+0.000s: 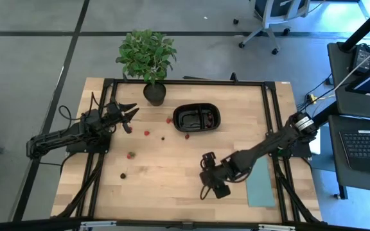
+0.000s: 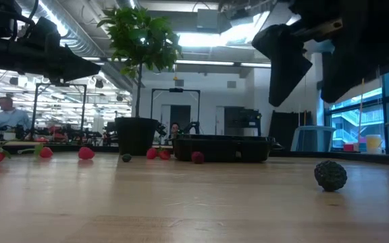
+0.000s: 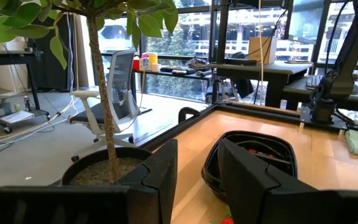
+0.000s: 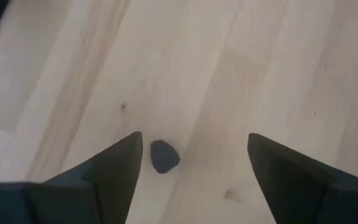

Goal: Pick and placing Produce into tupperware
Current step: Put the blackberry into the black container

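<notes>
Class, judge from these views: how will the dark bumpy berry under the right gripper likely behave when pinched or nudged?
The dark berry looks roundish, so a nudge may roll it. Its bumpy skin probably aids grip. It seems small and soft, so the open right gripper should close gently.

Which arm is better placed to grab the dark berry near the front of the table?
The right. The right gripper hangs directly over the dark berry, open, fingers either side of it. The left gripper is across the table near the potted plant, pointing toward the black tray.
</notes>
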Controlling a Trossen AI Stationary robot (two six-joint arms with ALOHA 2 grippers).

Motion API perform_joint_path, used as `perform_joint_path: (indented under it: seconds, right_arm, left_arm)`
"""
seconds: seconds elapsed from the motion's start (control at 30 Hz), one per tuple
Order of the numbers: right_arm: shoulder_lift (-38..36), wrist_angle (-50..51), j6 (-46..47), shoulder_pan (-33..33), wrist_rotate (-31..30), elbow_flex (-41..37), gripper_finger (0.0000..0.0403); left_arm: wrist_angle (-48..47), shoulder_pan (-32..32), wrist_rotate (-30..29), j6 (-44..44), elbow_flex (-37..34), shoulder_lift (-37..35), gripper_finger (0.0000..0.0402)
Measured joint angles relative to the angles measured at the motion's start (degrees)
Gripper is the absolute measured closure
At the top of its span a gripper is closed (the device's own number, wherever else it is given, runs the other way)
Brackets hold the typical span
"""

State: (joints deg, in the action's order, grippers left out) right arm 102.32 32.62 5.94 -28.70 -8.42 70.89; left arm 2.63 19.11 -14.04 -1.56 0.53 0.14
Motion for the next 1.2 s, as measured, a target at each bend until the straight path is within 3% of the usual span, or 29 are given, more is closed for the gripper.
perform_joint_path:
  seconds: [0.23,0.83,1.2]
  right_arm:
    - [1.05,-1.19,3.57,-1.21,0.41,-0.37,0.0111]
    - [3.56,-14.33,5.66,-1.23,2.5,-11.39,0.0113]
    - [4.42,-15.51,5.37,-1.15,2.86,-12.11,0.0173]
  left_arm:
    - [0.0,0.0,0.0,0.0,-0.02,0.0,0.0291]
    - [0.01,0.0,0.0,-1.07,-0.01,0.0,0.0292]
    - [0.0,-0.01,0.0,-1.38,-0.01,0.0,0.0292]
